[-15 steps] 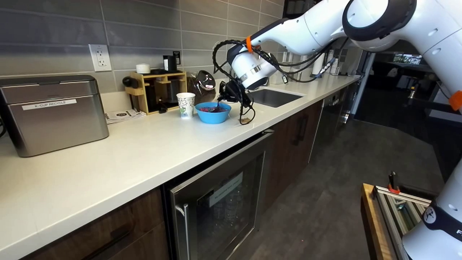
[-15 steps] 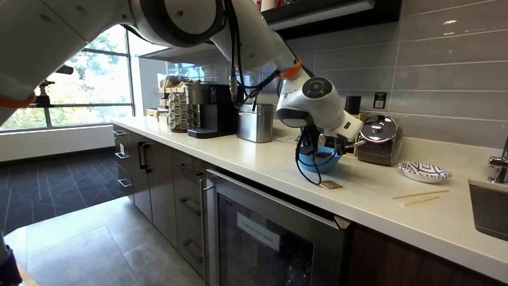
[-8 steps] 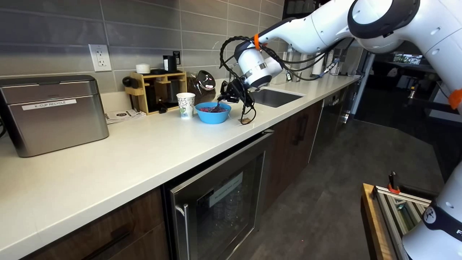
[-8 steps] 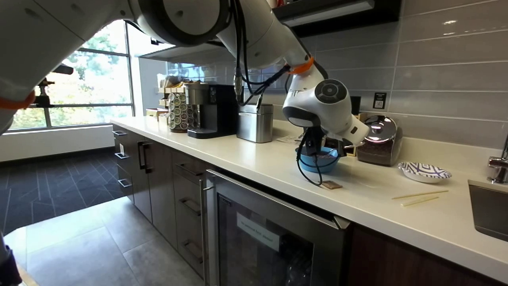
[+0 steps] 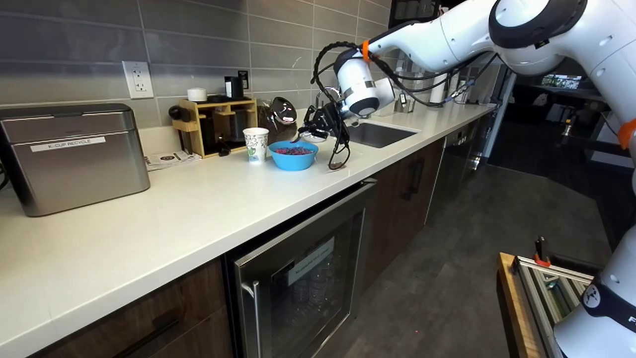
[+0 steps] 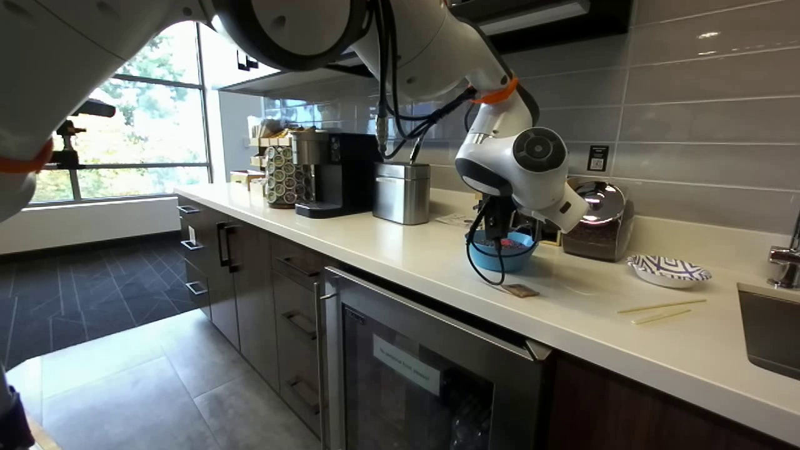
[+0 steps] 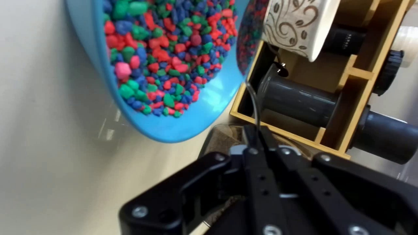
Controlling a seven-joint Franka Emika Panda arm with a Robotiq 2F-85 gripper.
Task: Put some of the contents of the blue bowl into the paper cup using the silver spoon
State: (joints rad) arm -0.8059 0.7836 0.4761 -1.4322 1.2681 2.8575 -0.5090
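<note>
The blue bowl (image 5: 293, 161) stands on the counter, its contents (image 7: 163, 55) being small red, green and blue pebbles. Right beside it is the paper cup (image 5: 256, 145), white with a leaf pattern; the wrist view shows part of this cup (image 7: 297, 26) beyond the bowl's rim. My gripper (image 7: 258, 130) is shut on the handle of the silver spoon (image 7: 254, 101). The spoon's head hangs above the rim on the cup side, with pebble colours across its surface; whether it carries any I cannot tell. In an exterior view the spoon (image 5: 296, 137) shows just over the bowl.
Behind the cup stands a wooden organizer (image 5: 226, 122), with a lidded jar (image 6: 597, 219) near it. A steel bin (image 5: 74, 159) is farther along the counter. A brown packet (image 6: 520, 290), a patterned bowl (image 6: 669, 270) and thin sticks (image 6: 662, 306) lie toward the sink (image 5: 380, 134).
The spoon was down among the pebbles and is now lifted above the bowl's rim. The gripper has risen and its wrist has tilted, with the arm drawing up toward the sink side.
</note>
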